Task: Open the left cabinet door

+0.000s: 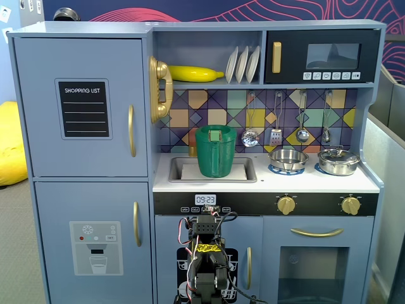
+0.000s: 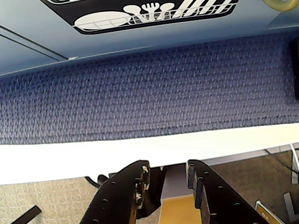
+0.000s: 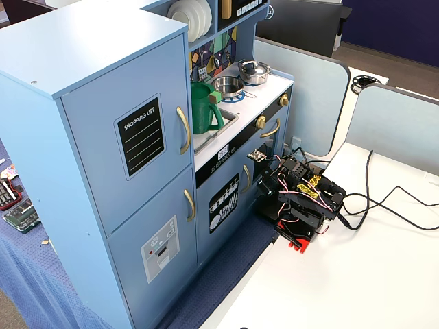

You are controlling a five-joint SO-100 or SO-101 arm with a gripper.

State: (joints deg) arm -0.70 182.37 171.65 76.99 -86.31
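The left cabinet door [image 1: 82, 107] is the tall blue-grey fridge door with a black "SHOPPING LIST" panel [image 1: 83, 108] and a vertical gold handle [image 1: 131, 130]. It is closed. It also shows closed in the other fixed view [image 3: 130, 151], with its handle [image 3: 184, 130]. My arm [image 1: 205, 263] is folded low in front of the small dish-rack door, well right of and below that handle. In the wrist view my gripper [image 2: 167, 168] points down over the white table edge [image 2: 70, 156]. Its jaws stand a little apart with nothing between them.
The ice-dispenser door [image 1: 95, 247] is below the left door. A green pitcher [image 1: 215, 152] stands in the sink. The dish-rack door [image 2: 140, 14] and blue cloth [image 2: 149, 88] lie ahead of the wrist. Cables [image 3: 391, 205] run over the white table [image 3: 357, 274]; grey partitions [image 3: 309, 96] stand behind.
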